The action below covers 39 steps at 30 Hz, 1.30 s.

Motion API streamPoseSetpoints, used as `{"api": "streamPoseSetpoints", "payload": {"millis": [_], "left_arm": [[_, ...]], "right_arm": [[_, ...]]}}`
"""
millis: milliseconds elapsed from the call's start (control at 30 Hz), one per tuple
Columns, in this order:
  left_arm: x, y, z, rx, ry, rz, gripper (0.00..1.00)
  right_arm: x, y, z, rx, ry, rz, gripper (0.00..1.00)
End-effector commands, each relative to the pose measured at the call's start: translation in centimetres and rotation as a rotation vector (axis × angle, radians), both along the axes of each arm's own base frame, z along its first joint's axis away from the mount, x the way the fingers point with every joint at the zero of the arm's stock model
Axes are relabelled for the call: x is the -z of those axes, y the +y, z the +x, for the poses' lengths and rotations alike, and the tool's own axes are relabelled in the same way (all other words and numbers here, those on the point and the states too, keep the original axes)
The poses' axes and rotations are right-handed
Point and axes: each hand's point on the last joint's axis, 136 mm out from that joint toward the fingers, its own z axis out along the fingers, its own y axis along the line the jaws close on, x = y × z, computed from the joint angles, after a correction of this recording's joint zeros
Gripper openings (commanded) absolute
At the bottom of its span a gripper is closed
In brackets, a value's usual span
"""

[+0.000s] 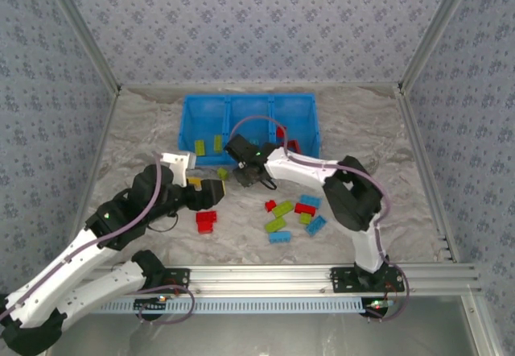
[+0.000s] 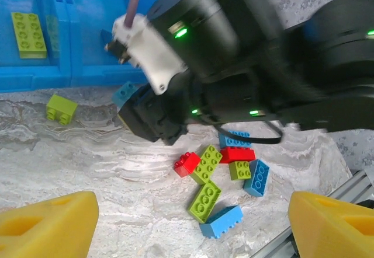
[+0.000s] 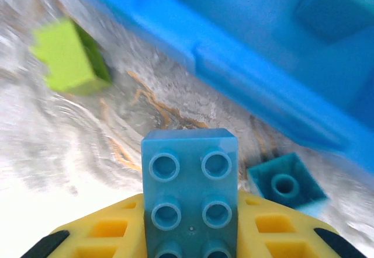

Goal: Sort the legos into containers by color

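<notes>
Within right tool [image 3: 190, 237], studded light-blue lego [image 3: 190, 179]

The bin [image 1: 249, 97] sits at the table's [image 1: 402, 195] far middle, with two bricks [image 1: 199, 146] in its left compartment [image 1: 193, 122]. Loose bricks [image 1: 282, 209] cluster before it to the right, another brick [image 1: 206, 221] lying left of them.

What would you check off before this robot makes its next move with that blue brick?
1. Grip on the light blue brick: ok, pinched between the right gripper's yellow fingers.
2. Brick over the bin: not ok, it is outside the front wall, above the table.
3. Sorting in the bin: ok, yellow-green bricks lie together in the left compartment.
4. Compartment for blue: cannot tell, the right arm covers the middle one.
5. State of the left gripper: ok, open and empty.
6. Room between the arms: cannot tell, they look close.
</notes>
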Motion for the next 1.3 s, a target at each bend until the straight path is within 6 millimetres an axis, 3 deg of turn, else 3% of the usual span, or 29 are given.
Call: {"api": "streamPoseSetpoints", "payload": {"millis": [0, 67, 133, 333, 467, 600, 733, 933, 1133, 1267], "left_arm": [[-3.5, -1.1, 1.3, -0.003, -0.085, -0.023, 0.85], [-4.3, -1.7, 2.2, -0.014, -0.102, -0.002, 0.85], [-4.8, -2.2, 3.1, -0.029, -0.114, 0.017, 0.85], [-6.2, -3.5, 5.4, -0.077, -0.143, 0.049, 0.84], [-6.1, -4.0, 6.1, -0.088, -0.146, 0.072, 0.85], [-5.2, -4.2, 6.3, -0.089, -0.129, 0.088, 0.85], [-4.5, -4.1, 6.2, -0.099, -0.117, 0.098, 0.84], [-3.9, -3.9, 6.1, -0.106, -0.106, 0.123, 0.85], [-3.5, -3.5, 5.8, -0.118, -0.091, 0.136, 0.85], [-3.6, -3.2, 5.5, -0.122, -0.088, 0.136, 0.84]], "right_arm": [[-5.5, -0.9, 1.4, 0.072, -0.081, 0.085, 0.30], [-6.8, -0.7, 2.9, 0.092, -0.094, 0.115, 0.30], [-6.6, -0.7, 4.1, 0.105, -0.073, 0.114, 0.30], [-5.1, 0.0, 9.4, 0.192, -0.037, 0.187, 0.29], [-4.0, 1.2, 11.7, 0.210, 0.021, 0.258, 0.29], [-2.3, 2.5, 12.5, 0.211, 0.072, 0.259, 0.30], [-0.4, 2.4, 12.9, 0.253, 0.114, 0.256, 0.30], [0.4, 2.2, 12.8, 0.277, 0.127, 0.258, 0.41], [-0.5, 2.0, 12.5, 0.275, 0.121, 0.264, 0.53], [-3.3, 1.7, 12.4, 0.270, 0.069, 0.283, 0.49]]}}
